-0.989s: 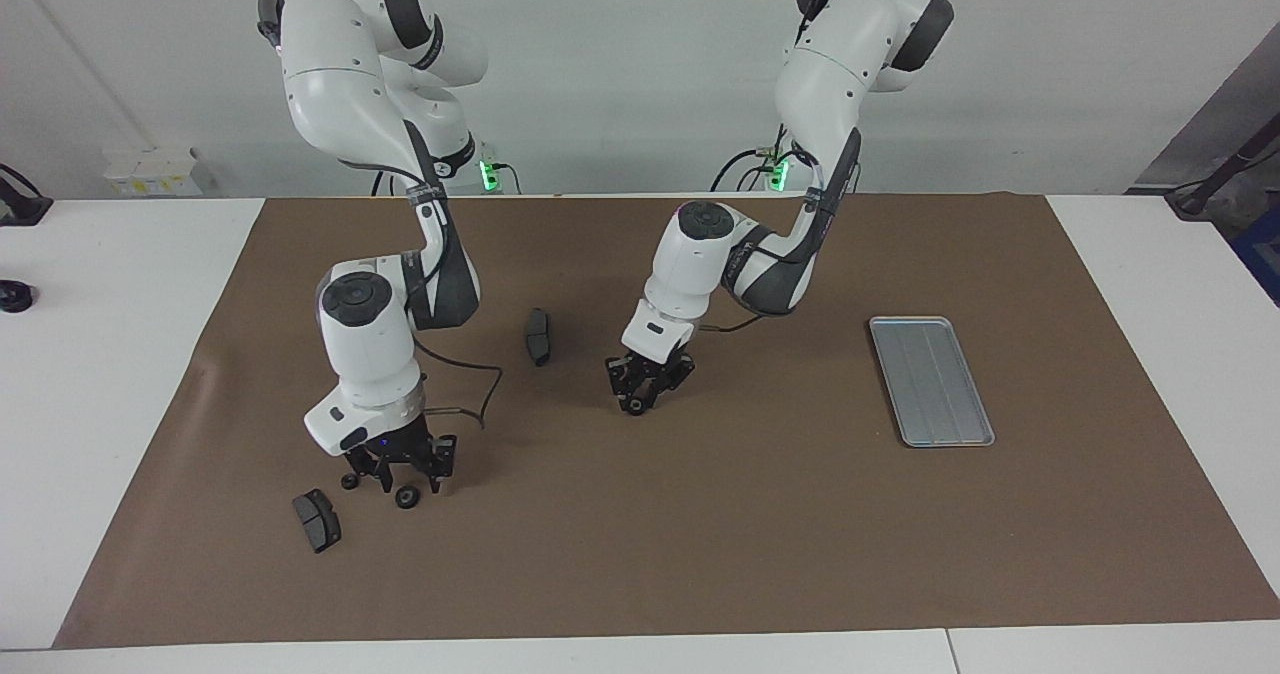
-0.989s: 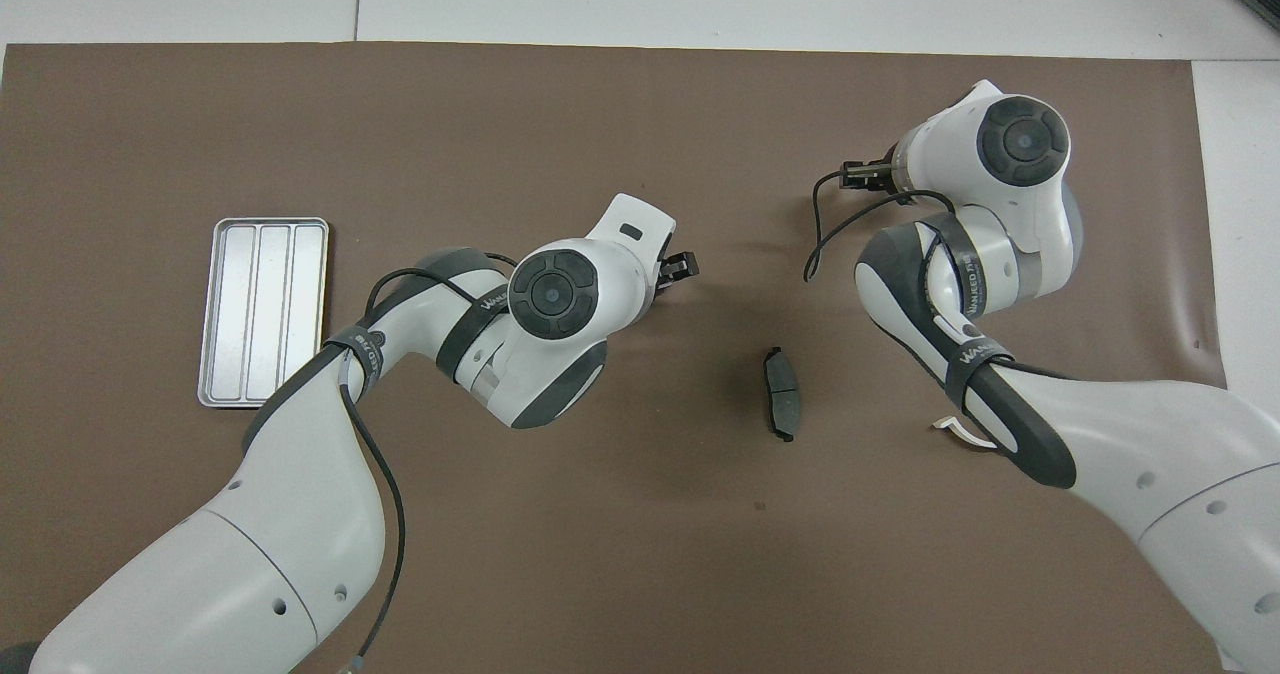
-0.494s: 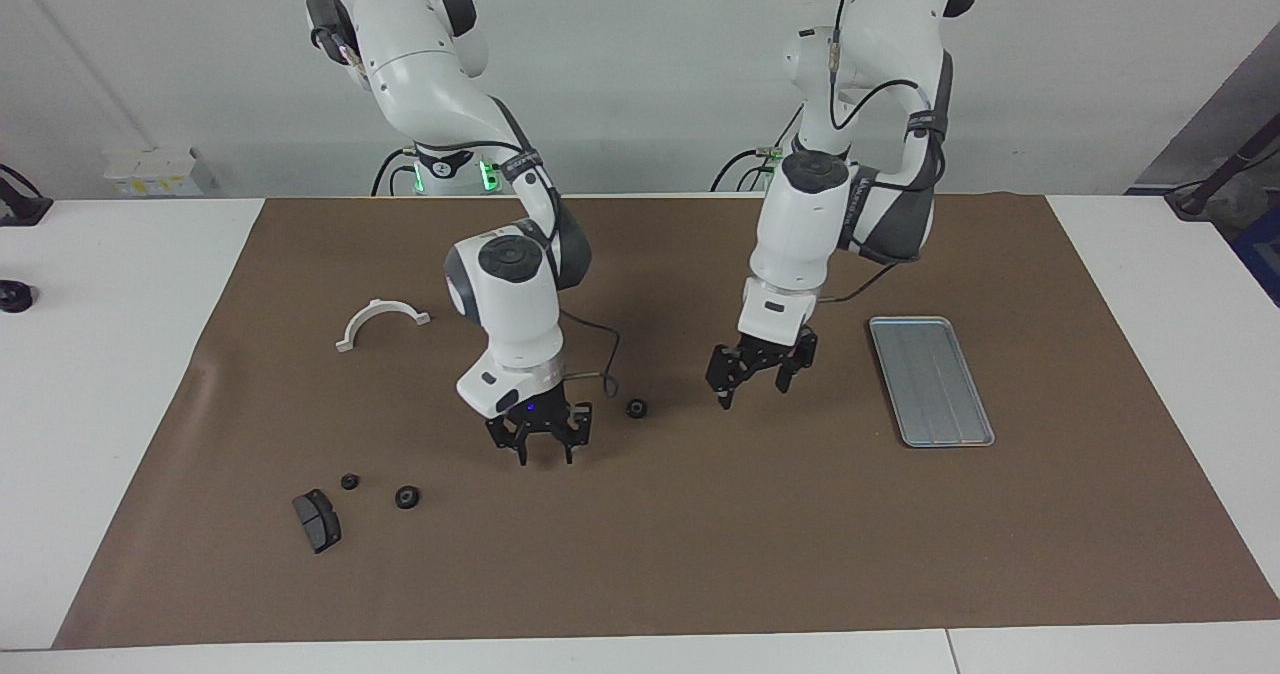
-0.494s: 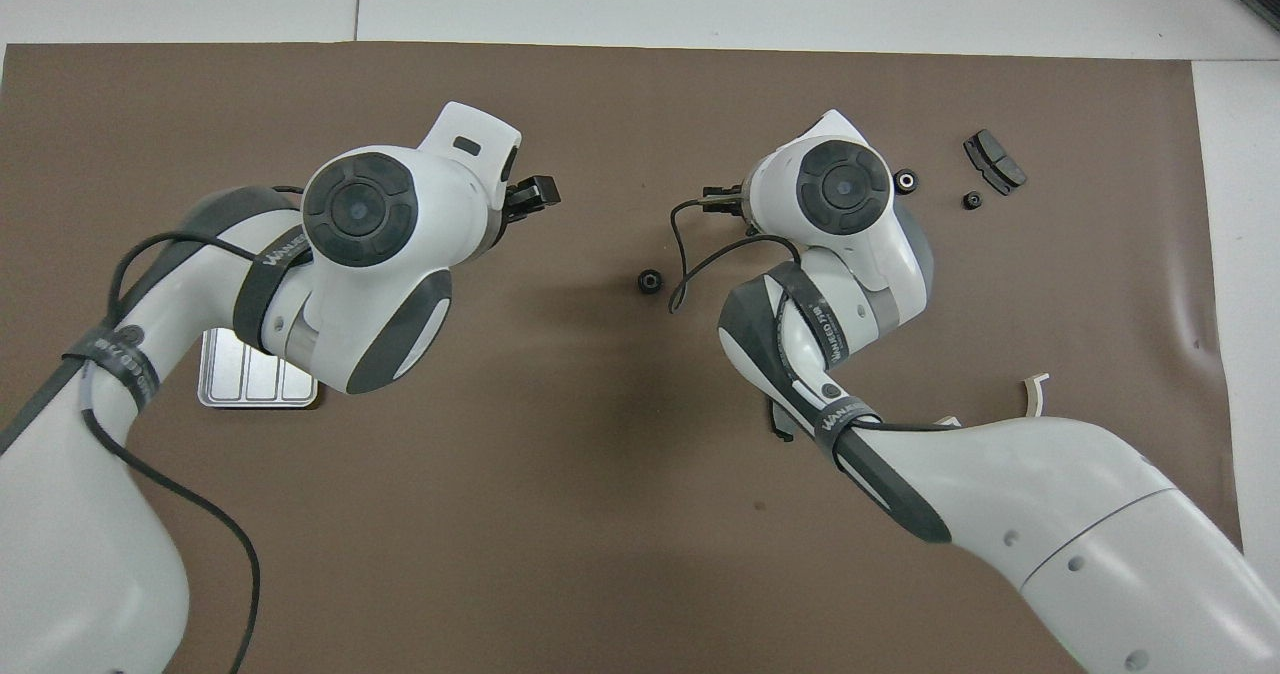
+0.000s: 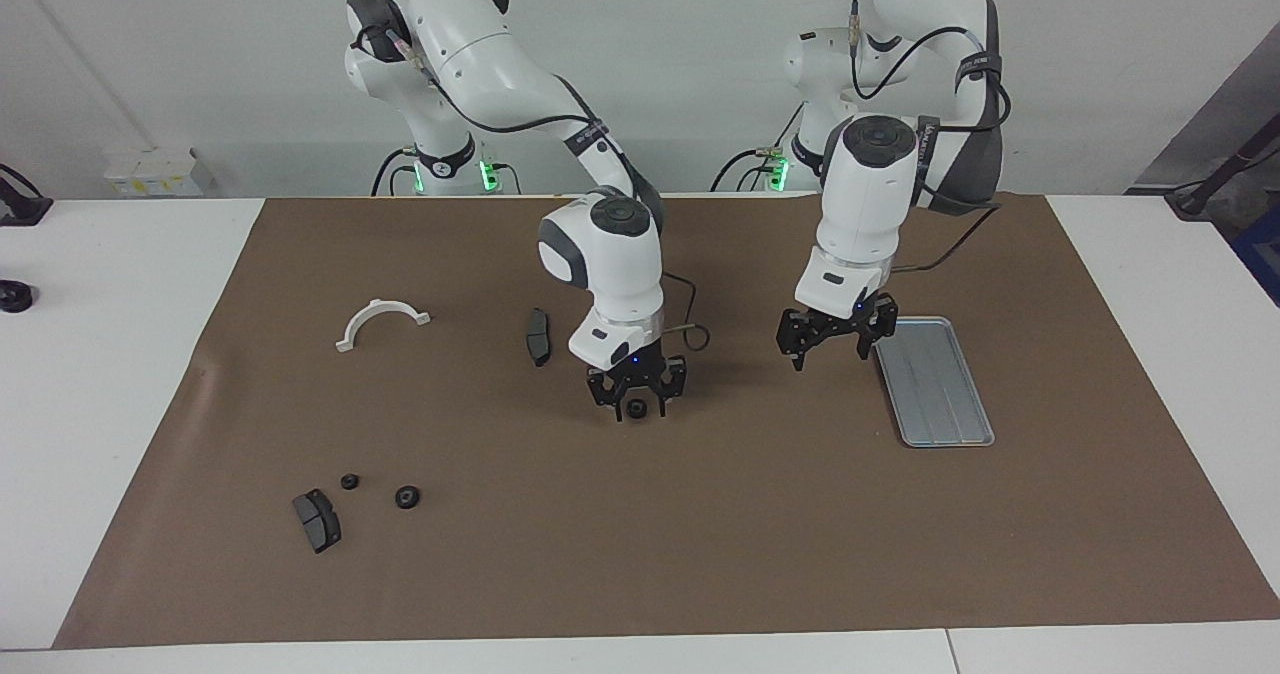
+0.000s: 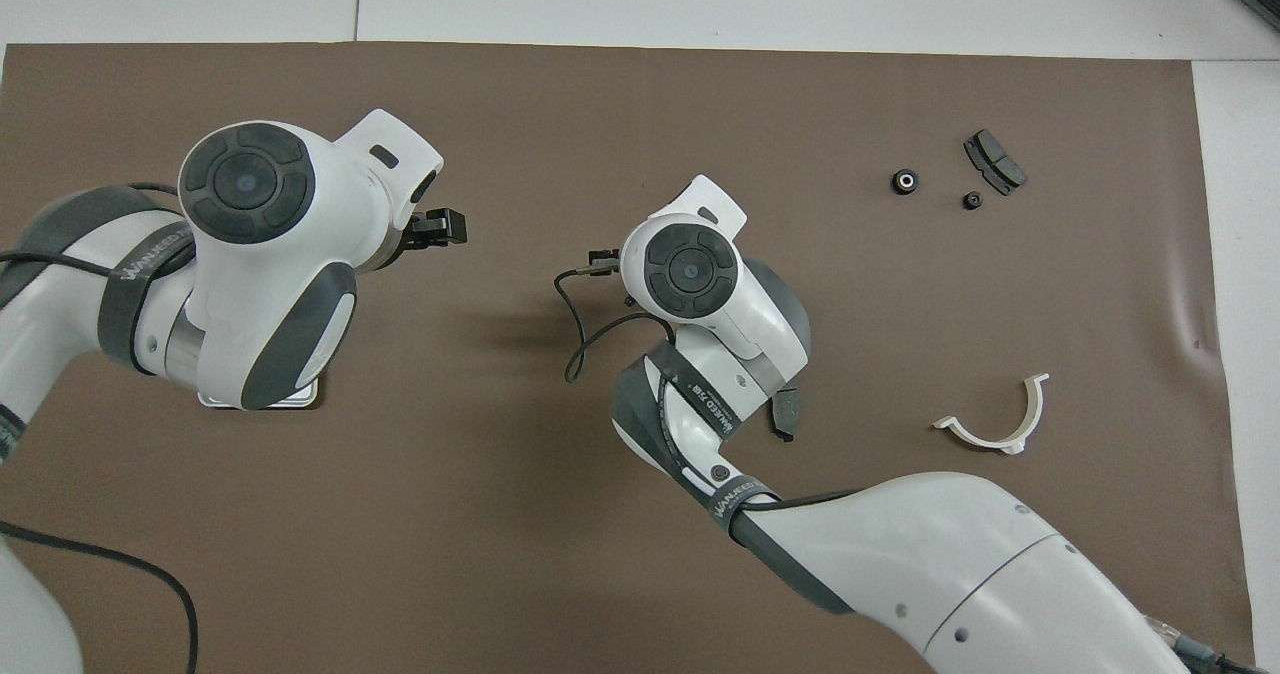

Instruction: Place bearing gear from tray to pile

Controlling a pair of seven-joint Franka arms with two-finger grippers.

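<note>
Black gear (image 5: 635, 409) now under R claw (image 5: 636, 406)

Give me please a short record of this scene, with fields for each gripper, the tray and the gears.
left gripper: open, holds nothing, over the mat beside the tray
right gripper: open, low around the lone gear; contact unclear
lone gear: mid-mat, between the right gripper's fingertips
tray: toward the left arm's end, no gear visible on it
pile: two gears and a pad, toward the right arm's end
others: second pad, white bracket
</note>
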